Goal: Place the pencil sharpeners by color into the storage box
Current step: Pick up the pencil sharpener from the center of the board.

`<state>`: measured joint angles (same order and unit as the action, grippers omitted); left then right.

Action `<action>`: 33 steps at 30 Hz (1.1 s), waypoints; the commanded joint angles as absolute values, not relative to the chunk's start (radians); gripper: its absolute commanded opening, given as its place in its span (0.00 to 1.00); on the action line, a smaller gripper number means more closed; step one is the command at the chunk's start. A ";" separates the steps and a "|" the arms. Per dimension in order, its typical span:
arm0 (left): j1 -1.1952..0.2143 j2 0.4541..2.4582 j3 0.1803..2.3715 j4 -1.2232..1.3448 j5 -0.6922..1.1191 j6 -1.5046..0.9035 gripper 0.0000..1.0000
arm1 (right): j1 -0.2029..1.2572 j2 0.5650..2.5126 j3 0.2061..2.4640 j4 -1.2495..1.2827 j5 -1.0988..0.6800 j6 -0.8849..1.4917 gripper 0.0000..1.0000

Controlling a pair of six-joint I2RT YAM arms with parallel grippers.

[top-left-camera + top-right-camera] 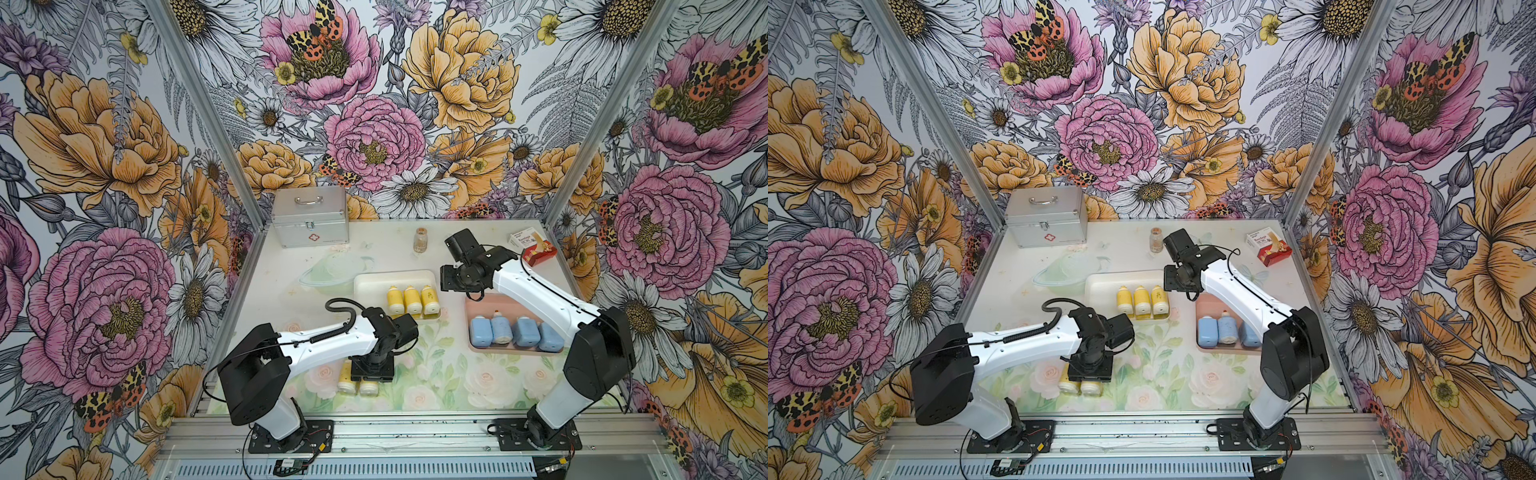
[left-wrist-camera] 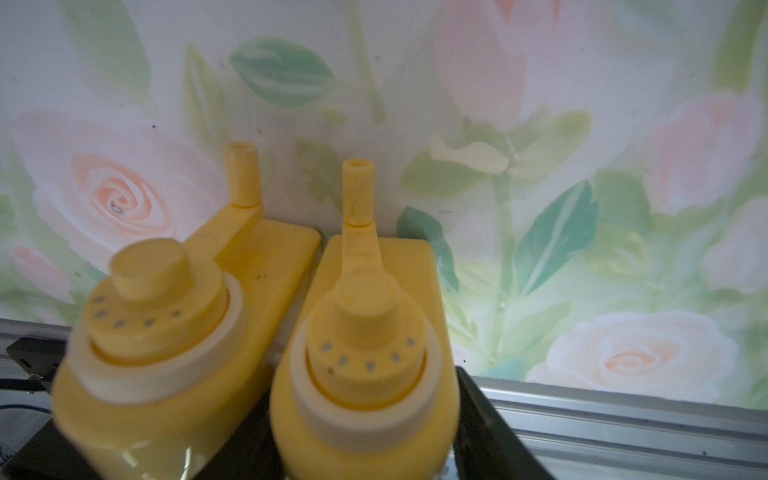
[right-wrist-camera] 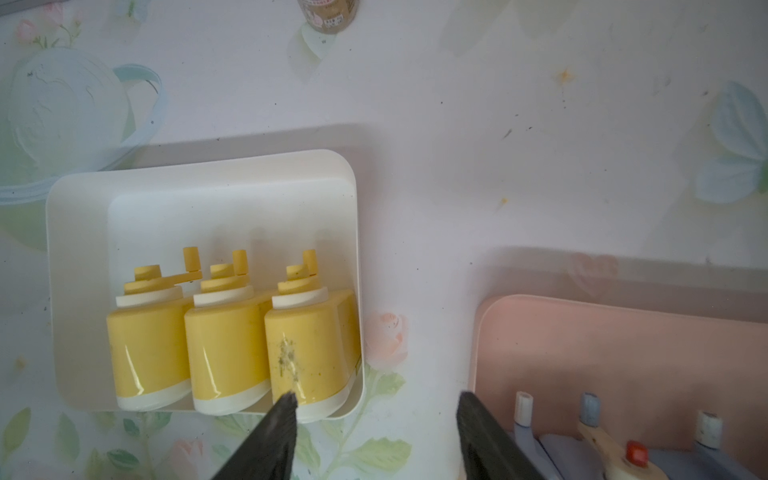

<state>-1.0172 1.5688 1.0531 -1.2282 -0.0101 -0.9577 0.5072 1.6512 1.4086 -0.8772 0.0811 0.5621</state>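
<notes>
- I see floral wallpaper (image 1: 374, 104) on all three walls: large pink and orange blooms, white daisies, spotted moths.
- Aluminium posts (image 1: 203, 104) mark the corners at 11 and 1 o'clock.
- The desk (image 1: 436, 374) wears a pale rose print.
- A slotted aluminium rail (image 1: 395, 432) runs along 6 o'clock.
- The light looks soft and even.

Yellow sharpeners (image 3: 226, 349): glossy smooth plastic w/ matt white ends, one scuffed. Cream tray (image 3: 199, 174) & pink tray (image 3: 582, 332): smooth matt plastic. Case (image 1: 309, 216): brushed metal. Vial (image 1: 420, 240): brown glass. Desk (image 1: 436, 374): smooth printed sheet.
</notes>
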 commanded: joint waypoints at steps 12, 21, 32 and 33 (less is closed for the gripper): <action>-1.026 1.593 1.146 -1.231 -0.024 -0.933 0.48 | 0.483 1.648 1.388 -0.851 0.071 0.546 0.63; -0.978 1.582 1.221 -1.234 -0.016 -0.874 0.48 | 0.479 1.643 1.387 -0.852 0.055 0.540 0.63; -0.721 1.522 1.359 -1.305 -0.023 -0.684 0.47 | 0.477 1.613 1.370 -0.853 0.030 0.535 0.64; -0.692 1.523 1.372 -1.304 -0.023 -0.664 0.47 | 0.478 1.611 1.369 -0.853 0.027 0.537 0.64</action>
<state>-0.7399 1.5600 1.3266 -1.2751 -0.0067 -0.7506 0.4828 1.6485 1.3743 -0.8734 0.0429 0.5480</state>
